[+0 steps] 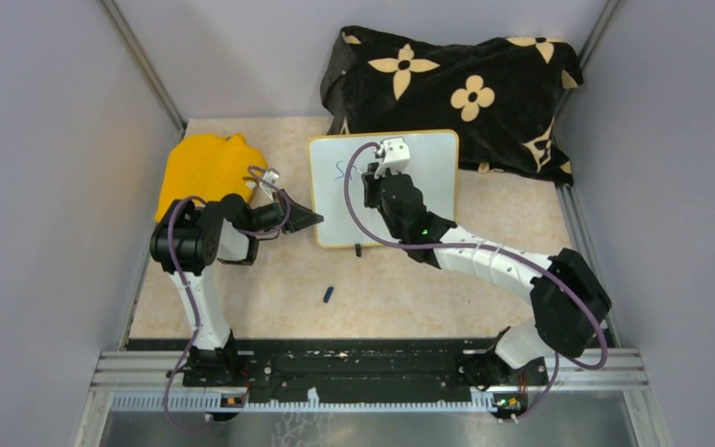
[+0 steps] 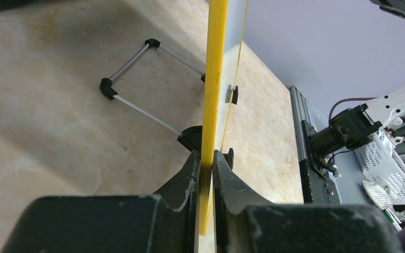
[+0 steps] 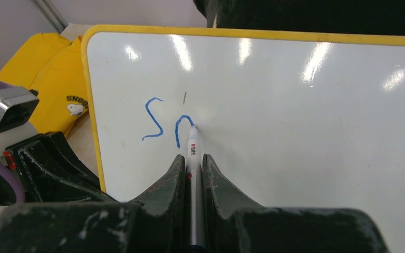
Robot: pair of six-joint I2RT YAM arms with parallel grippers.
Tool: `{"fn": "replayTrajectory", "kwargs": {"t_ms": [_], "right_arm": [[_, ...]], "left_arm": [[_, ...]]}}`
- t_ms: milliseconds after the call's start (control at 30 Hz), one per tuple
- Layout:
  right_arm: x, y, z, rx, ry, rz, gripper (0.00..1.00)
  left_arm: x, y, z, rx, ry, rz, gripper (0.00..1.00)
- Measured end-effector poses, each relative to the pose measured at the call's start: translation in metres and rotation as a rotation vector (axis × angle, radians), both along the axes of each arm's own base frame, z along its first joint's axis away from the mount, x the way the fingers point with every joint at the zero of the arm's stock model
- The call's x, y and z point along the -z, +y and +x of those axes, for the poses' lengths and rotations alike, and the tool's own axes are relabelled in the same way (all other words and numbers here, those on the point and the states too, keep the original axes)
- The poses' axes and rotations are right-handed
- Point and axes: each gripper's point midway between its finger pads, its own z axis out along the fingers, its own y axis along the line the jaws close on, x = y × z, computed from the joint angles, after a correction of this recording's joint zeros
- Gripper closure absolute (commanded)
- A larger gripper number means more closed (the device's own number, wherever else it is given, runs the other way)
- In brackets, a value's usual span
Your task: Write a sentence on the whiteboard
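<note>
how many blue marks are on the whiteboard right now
2. An S-shaped stroke near the whiteboard's left edge, and an arch right of it, ending at the marker's tip. The right tool may hide more.

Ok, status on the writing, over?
Left jaws clamp whiteboard rim. Right jaws hold marker, tip on board. Sentence just begun: two blue strokes. Nothing blocking.

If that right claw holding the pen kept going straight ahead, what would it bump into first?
The whiteboard: the pen in the right gripper seems to touch it now, beside the blue letters.
</note>
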Motion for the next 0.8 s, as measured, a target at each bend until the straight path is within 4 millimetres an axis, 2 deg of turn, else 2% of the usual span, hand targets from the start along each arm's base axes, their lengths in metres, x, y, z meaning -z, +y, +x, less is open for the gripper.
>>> {"fn": "replayTrajectory", "kwargs": {"t_ms": [367,667,800], "right_arm": [[0.017,-0.005,-0.011,-0.026,0.026,-0.012,1.00],[0.016,-0.005,-0.011,-0.027,0.027,-0.013,1.00],[0.008,-0.004,-0.009,-0.025,0.018,-0.009,1.00]], "left_arm": [[0.000,0.000,0.000,-0.001,0.000,0.000,1.00],[0.000,0.000,0.000,-0.001,0.000,0.000,1.00],[0.000,0.000,0.000,0.001,0.000,0.000,1.00]]}}
